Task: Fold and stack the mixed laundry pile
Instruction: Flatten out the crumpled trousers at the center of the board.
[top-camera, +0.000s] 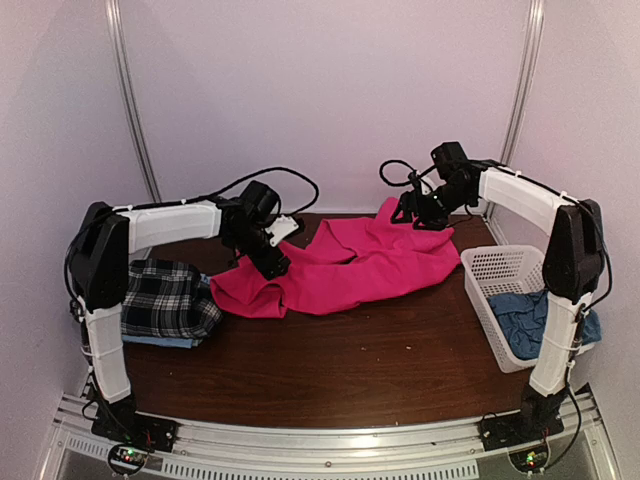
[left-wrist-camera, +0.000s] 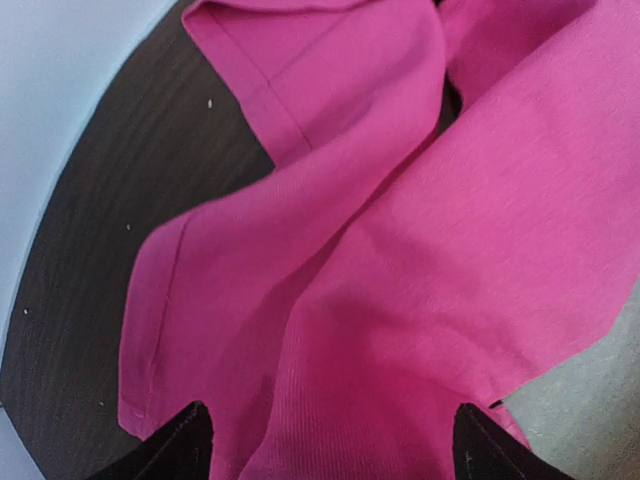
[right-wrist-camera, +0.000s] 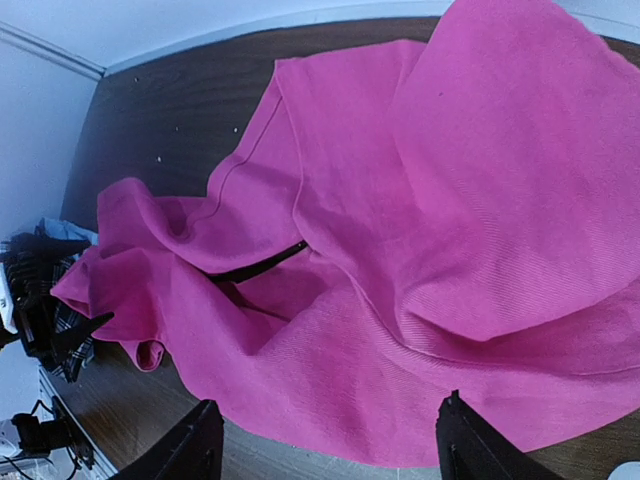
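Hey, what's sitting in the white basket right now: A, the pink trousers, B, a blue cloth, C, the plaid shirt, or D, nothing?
B: a blue cloth lies inside the white basket, while the plaid shirt sits far left and the pink trousers spread across the middle.

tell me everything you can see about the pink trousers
The hot-pink trousers lie crumpled and unfolded across the far half of the dark wooden table, in loose overlapping folds. The fabric looks soft and finely ribbed, with stitched hems along its edges. One end reaches close to the plaid shirt. The left end effector and right end effector sit over it, fingers spread, gripping nothing.
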